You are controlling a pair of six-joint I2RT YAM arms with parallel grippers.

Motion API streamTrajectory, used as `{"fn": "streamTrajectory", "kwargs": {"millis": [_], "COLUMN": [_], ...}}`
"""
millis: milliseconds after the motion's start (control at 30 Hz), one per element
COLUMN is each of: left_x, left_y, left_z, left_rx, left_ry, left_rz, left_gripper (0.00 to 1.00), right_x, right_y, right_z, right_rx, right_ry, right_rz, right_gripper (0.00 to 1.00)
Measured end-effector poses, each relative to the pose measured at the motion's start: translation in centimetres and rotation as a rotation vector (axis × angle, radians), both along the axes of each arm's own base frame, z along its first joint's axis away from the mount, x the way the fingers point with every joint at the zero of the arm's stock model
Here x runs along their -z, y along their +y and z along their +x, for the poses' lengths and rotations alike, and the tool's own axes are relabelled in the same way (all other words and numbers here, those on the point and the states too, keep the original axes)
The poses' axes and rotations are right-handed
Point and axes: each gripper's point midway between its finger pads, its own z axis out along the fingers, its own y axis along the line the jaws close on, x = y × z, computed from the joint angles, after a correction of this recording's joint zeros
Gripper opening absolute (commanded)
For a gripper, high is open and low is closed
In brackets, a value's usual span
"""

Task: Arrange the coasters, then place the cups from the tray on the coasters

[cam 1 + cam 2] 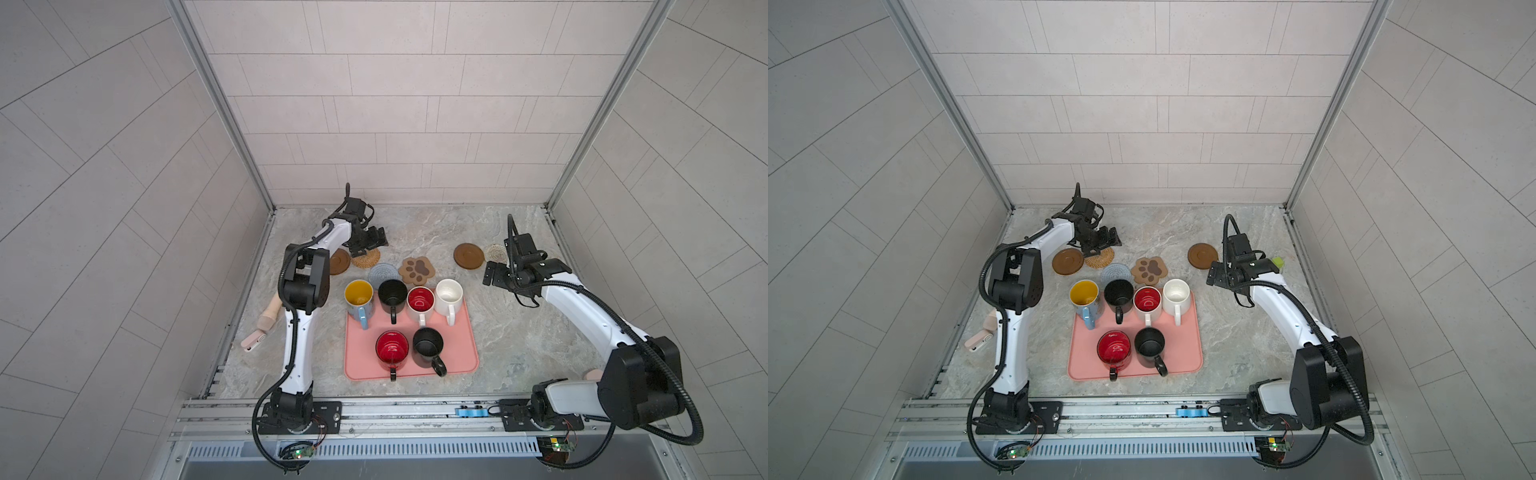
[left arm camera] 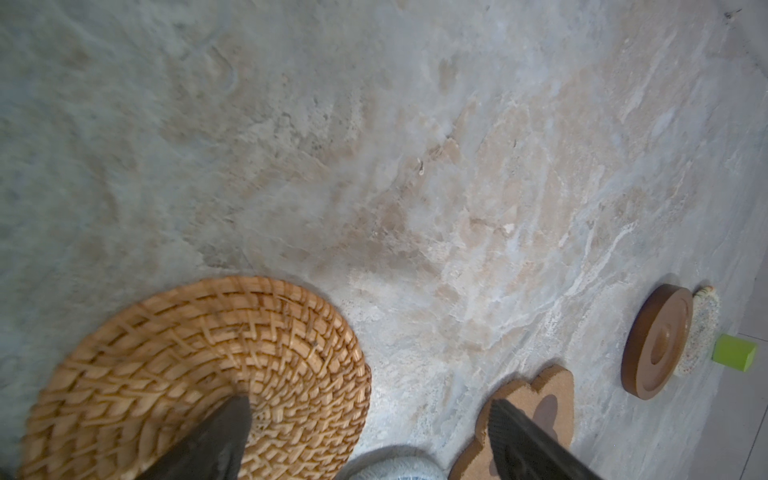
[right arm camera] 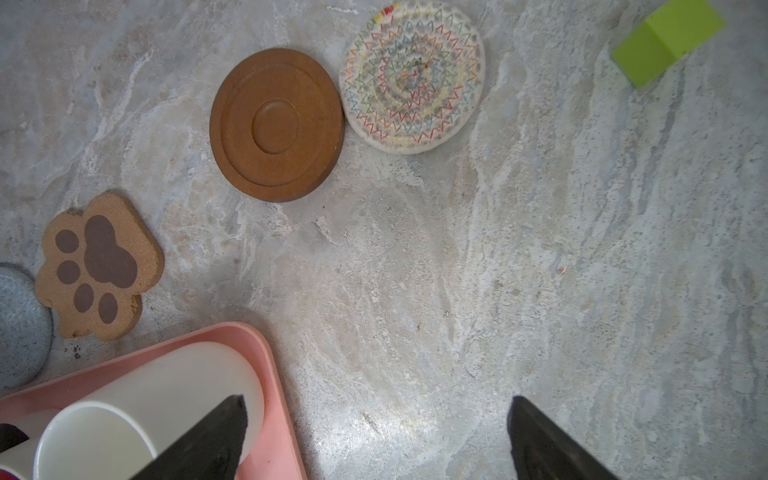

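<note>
Left gripper: jaws wide apart, empty, one finger over the rattan coaster directly below. Right gripper: jaws wide apart, empty, over bare table, tray corner just beside.

Coasters: six. By the left gripper, rattan coaster, brown disc, grey-blue coaster. Between the grippers, paw coaster. By the right gripper, second brown disc, whitish coaster.

Mugs: six, on the tray.

Left arm partly hides the brown disc. Both wrist views crop the grey-blue coaster.
</note>
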Motion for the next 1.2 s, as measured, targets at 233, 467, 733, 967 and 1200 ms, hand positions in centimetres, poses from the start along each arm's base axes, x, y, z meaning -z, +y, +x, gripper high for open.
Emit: {"fn": "streamTrajectory", "kwargs": {"millis": [233,467,733,967,1200], "left_x": [-0.1,-0.3,-0.4,-0.4,-0.6], "left_y": [-1.5,-2.3,-2.3,-2.3,-2.2], "left_z": [1.5,3.4,5.4,7.3,9.1], "left_rx": [0.004,-0.024,-0.070,-0.108,-0.140], "left_ry": [-0.046,-0.080,-0.120,-0.169,-0.229], "left_rz": [-0.015,-0.037,-0.031,-0.034,-0.041], "left_gripper": [0.97,0.97,0.97,0.97,0.97], "right_x": [0.0,-0.1,-0.1,1.1,0.3], "right_y": [-0.2,-0.4,-0.4,-0.4,-0.2], "right_z": [0.0,0.1,0.7,0.8,1.6], "right_rx": [0.006,0.011,0.015,0.010,0.009], "right_ry": [0.002,-0.002,-0.019,0.018,-0.001], "right_rz": [-0.005,-0.013,-0.009,-0.012,-0.007], "right_gripper": [1.00,1.00,1.00,1.00,1.00]}}
